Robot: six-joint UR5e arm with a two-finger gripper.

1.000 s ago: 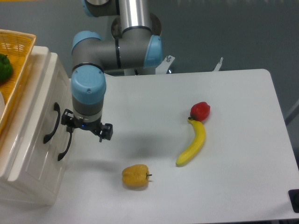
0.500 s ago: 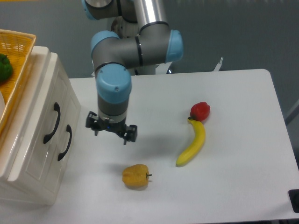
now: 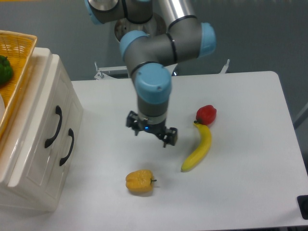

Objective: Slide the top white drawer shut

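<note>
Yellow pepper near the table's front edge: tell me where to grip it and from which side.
Grip the yellow pepper across its rounded body, the hand coming from above. It lies on its side, its stem pointing right, with clear table all round.

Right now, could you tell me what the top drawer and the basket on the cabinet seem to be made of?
The top drawer looks like glossy cream plastic, since it shows soft highlights, with a black, probably plastic, handle. The basket looks like woven yellow wicker or plastic strands, going by its lattice pattern.
</note>
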